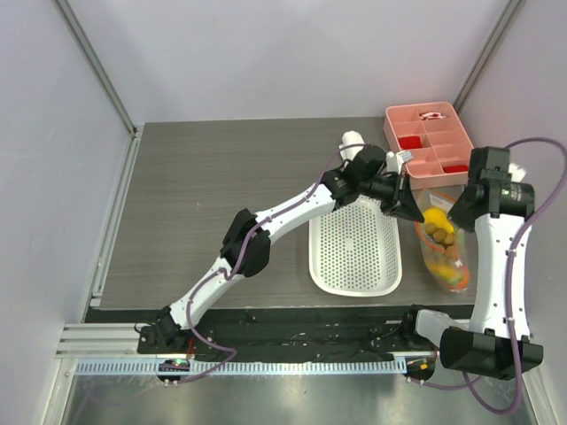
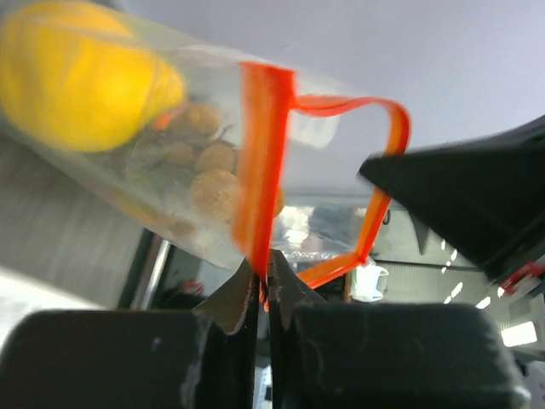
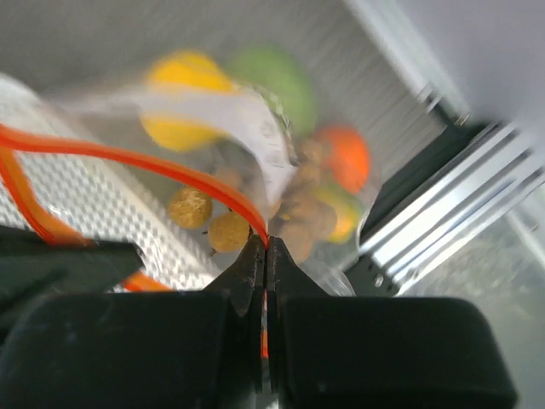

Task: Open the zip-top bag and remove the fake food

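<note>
Left gripper [image 2: 265,285] and right gripper [image 3: 265,256] each pinch closed on opposite lips of the zip strip [image 2: 264,153] of the zip-top bag [image 1: 446,257]. Its mouth is parted and the fake food [image 1: 436,220] is inside, just right of the white perforated basket [image 1: 354,243] on the counter [image 1: 221,195].

Clear crinkly zip-top bag [image 1: 447,257] at the right of the bench [image 1: 221,195], orange-red zip strip [image 2: 260,162] parted into a loop, holding fake food [image 1: 440,232]: lemon [image 1: 435,218], orange [image 3: 345,158], small brown round pieces [image 2: 213,170].
</note>
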### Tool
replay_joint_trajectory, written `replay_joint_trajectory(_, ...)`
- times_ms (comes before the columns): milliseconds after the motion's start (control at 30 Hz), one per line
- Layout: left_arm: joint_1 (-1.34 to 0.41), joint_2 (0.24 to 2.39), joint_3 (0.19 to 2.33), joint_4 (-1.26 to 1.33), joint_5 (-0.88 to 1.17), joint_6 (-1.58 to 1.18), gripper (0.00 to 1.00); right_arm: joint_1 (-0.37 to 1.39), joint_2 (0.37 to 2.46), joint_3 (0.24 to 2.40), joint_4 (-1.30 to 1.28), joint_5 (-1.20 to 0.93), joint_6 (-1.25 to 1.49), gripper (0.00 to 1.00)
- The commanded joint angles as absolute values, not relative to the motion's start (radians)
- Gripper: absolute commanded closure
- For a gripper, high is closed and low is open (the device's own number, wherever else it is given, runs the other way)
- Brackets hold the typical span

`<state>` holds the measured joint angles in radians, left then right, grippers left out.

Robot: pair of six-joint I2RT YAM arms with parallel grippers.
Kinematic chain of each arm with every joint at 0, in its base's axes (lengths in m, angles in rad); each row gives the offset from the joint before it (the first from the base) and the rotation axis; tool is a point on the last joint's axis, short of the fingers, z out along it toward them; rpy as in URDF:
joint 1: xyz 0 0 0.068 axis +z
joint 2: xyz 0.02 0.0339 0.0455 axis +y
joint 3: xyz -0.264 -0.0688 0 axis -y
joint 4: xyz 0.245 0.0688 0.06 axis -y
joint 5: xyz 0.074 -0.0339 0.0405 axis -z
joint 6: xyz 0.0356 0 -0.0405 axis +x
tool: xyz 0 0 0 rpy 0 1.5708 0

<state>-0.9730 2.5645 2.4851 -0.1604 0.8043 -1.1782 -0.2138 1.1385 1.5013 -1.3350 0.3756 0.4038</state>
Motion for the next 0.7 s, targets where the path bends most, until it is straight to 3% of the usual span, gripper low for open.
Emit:
replay_joint_trajectory(0, -0.927, 2.513, 2.467, -0.382, 0.799, -0.976, 0.9, -0.207, 1.073, 1.295, -1.24, 0.127, 0.471, 0.99)
replay_joint_trajectory(267, -0.928, 2.401, 2.477, -0.635, 0.654, -0.809, 0.56, -0.207, 1.075, 1.301, -1.25, 0.124, 0.457, 0.99)
replay_joint_trajectory(333, -0.931, 2.337, 2.455, -0.666, 0.582, -0.755, 0.42, -0.206, 1.081, 1.313, -1.27, 0.132, 0.462, 0.99)
replay_joint_trajectory(467, -0.943, 2.237, 2.421, -0.68, 0.462, -0.729, 0.48, -0.207, 1.081, 1.319, -1.293, 0.11, 0.468, 0.99)
replay_joint_trajectory(500, -0.949, 2.217, 2.393, -0.585, 0.466, -0.735, 0.65, -0.207, 1.08, 1.325, -1.301, 0.103, 0.472, 0.99)
replay_joint_trajectory(567, -0.968, 2.195, 2.337, -0.475, 0.521, -0.811, 0.81, -0.207, 1.075, 1.341, -1.318, 0.095, 0.48, 0.99)
replay_joint_trajectory(667, -1.014, 2.265, 2.387, -0.428, 0.561, -0.856, 0.77, -0.207, 1.077, 1.362, -1.331, 0.086, 0.489, 0.99)
